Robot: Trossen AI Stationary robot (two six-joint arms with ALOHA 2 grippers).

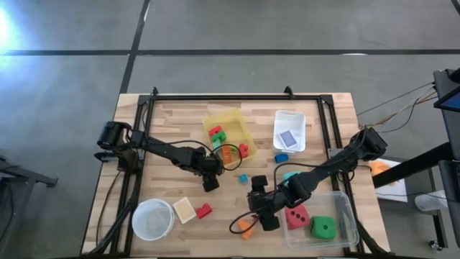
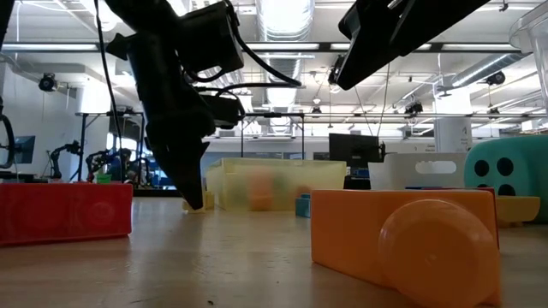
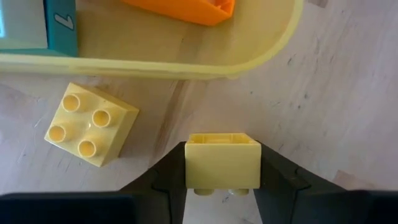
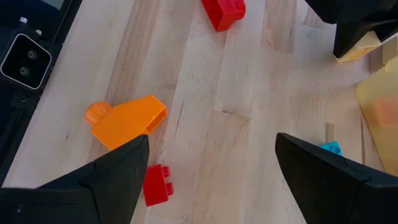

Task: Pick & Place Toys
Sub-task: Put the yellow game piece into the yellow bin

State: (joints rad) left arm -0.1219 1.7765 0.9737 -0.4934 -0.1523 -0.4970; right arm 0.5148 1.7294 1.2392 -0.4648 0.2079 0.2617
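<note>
My left gripper [image 1: 210,181] is shut on a pale yellow block [image 3: 222,160], low over the table just near of the yellow bin [image 1: 230,133]. A second pale yellow four-stud block [image 3: 91,123] lies flat on the table beside the bin. My right gripper [image 4: 211,177] is open and empty above the table, near an orange block [image 4: 127,121] and a small red block [image 4: 155,185]. The pink-red die [image 1: 295,214] and the green die [image 1: 323,228] sit in the clear bin [image 1: 348,216]. The teal die [image 2: 514,167] shows in the low view. My left gripper pinches the pale yellow block by two opposite side walls [image 3: 189,163] between its two fingers, coming from above and pointing down. The block's studs face away from the yellow bin and its hollow side faces the bin. Whether it touches the table, I cannot tell.
The yellow bin holds red, green and orange blocks. A white bin [image 1: 290,129] with a blue block in front of it stands at the back right, and a white bowl [image 1: 152,219] at the front left. A pale yellow block [image 1: 185,209], a red block [image 1: 204,211] and small blue blocks [image 1: 243,178] lie loose.
</note>
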